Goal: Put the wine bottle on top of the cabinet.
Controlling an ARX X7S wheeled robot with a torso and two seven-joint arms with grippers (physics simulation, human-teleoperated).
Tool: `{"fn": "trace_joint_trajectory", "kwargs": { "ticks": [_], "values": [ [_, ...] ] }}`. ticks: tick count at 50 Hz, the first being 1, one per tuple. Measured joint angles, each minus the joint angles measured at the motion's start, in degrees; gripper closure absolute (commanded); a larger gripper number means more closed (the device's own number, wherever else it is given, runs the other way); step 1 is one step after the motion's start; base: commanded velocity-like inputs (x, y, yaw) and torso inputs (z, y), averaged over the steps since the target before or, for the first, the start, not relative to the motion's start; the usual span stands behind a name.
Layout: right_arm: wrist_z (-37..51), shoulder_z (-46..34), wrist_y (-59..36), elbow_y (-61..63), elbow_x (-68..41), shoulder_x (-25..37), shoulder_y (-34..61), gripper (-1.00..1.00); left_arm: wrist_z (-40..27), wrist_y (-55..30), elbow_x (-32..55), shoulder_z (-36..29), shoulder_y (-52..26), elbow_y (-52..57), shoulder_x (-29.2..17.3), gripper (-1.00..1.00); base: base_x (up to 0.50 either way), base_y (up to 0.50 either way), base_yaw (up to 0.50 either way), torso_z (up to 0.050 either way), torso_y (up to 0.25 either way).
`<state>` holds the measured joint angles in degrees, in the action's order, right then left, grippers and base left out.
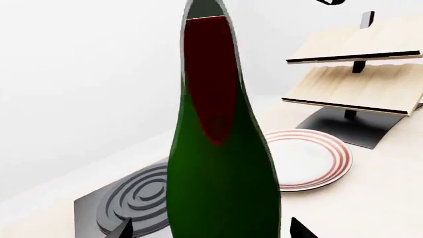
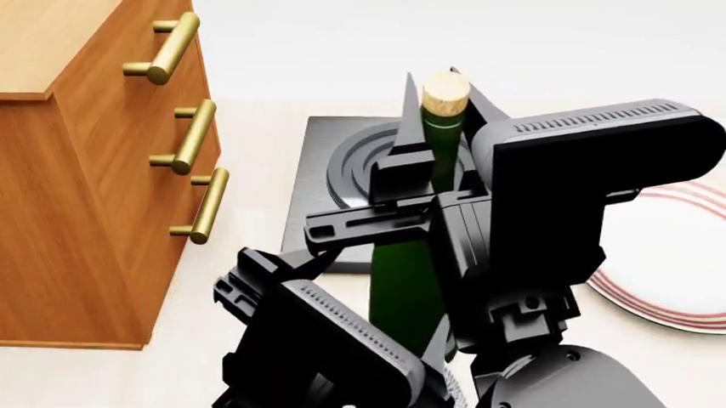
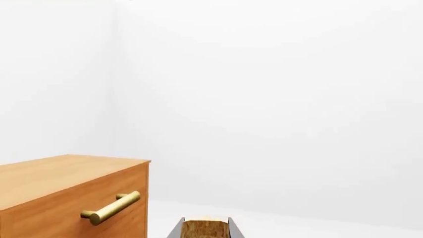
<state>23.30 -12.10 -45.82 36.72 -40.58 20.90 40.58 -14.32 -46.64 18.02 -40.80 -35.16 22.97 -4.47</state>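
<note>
Gripping looks like the step in hand, judged across the three views.

Left wrist view: wine bottle [image 1: 221, 163] fills the frame, upright, right in front of the left gripper [image 1: 211, 230]. Two dark fingertips [image 1: 302, 230] show at either side of the bottle's base; whether they press the glass I cannot tell. Beyond the bottle: a dark stove plate [image 1: 129, 203] with rings, a red-rimmed plate [image 1: 314, 158], and a pale slanted rack [image 1: 360, 74] farther off.

Head view: right gripper [image 2: 437, 183] reaches in at the bottle's neck, its fingers [image 2: 399, 127] flanking the green glass just under the cork [image 2: 445, 92]; it appears clenched on the neck, though contact is partly hidden by the arm housing. The left arm sits lower, near the bottle's body. Cabinet [image 2: 91, 170] stands off to the left of both grippers, with bare worktop [image 2: 255, 161] between it and the bottle. Its light top edge is higher than the bottle's base.

Right wrist view: cork sits between the two fingers, close against them. Cabinet top lies lower and to one side, with open white space above it.

Next move, as I judge it: lift straight up until the base clears the cabinet's top edge, then carry sideways. Risks are the front corner and the jutting brass handles [image 2: 187, 136]. The room above looks free.
</note>
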Motion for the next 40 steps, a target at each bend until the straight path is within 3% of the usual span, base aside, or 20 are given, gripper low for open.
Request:
{"fn": "trace_joint_trajectory", "kwargs": {
  "ticks": [23,40],
  "values": [
    [0.28,-0.14,0.46,0.69,-0.64,0.74,-0.55,1.00,1.34,23.56,-1.72,-1.32,4.99,-14.20,0.50,-1.00,0.00,0.00,0.00,0.000,0.000],
    [0.24,-0.58,1.40,0.35,-0.40,1.07,-1.29,1.00,0.66,31.65,-1.67,-2.91,6.22,-20.20,0.78,-1.00,0.00,0.00,0.00,0.001,0.001]
  ]
}}
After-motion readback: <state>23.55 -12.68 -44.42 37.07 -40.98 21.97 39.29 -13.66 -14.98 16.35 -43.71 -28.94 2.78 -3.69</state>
